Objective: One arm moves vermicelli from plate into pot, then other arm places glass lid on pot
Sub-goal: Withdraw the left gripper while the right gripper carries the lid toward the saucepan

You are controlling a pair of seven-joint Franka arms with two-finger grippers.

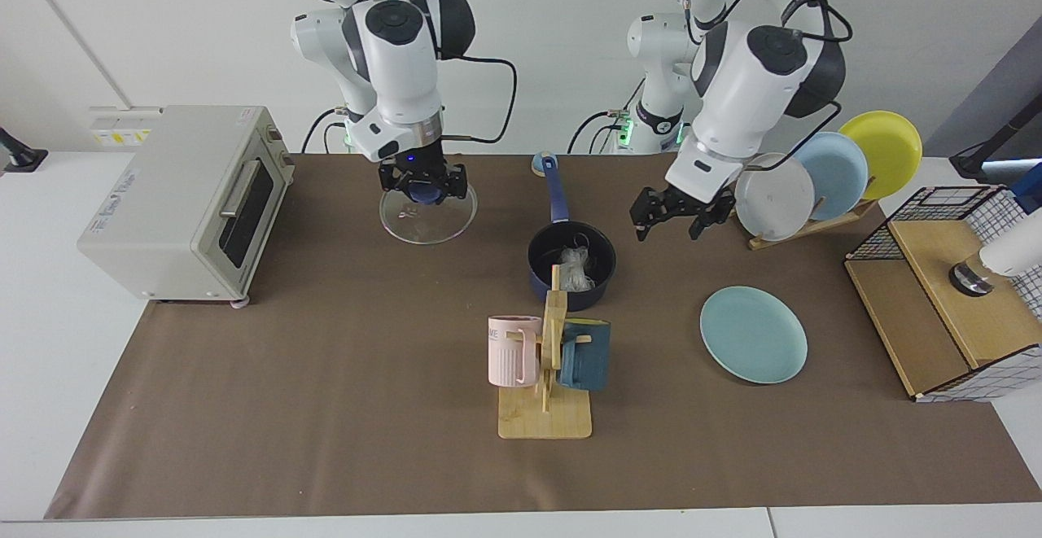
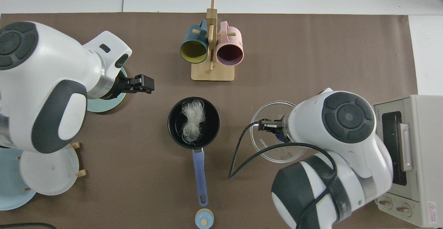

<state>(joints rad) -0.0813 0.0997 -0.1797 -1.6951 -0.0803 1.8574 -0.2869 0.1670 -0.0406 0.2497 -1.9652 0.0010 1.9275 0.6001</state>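
1. Brown mat (image 1: 326, 408) covers the white table (image 1: 49, 343).
2. Right gripper (image 1: 423, 186) pinches the glass lid (image 1: 427, 216) by its knob, raised beside the pot (image 1: 570, 265).
3. Left gripper (image 1: 682, 211), fingers spread and empty, hangs above the plate (image 1: 753, 334).
4. Vermicelli (image 2: 192, 120) lies in the pot; the mug rack (image 1: 547, 375) stands in front.

Two glossy white arms — dark grey joint caps, looping black cables.

navy pot (image 1: 571, 274) — white vermicelli (image 1: 576, 265), teal-green plate (image 1: 754, 334)
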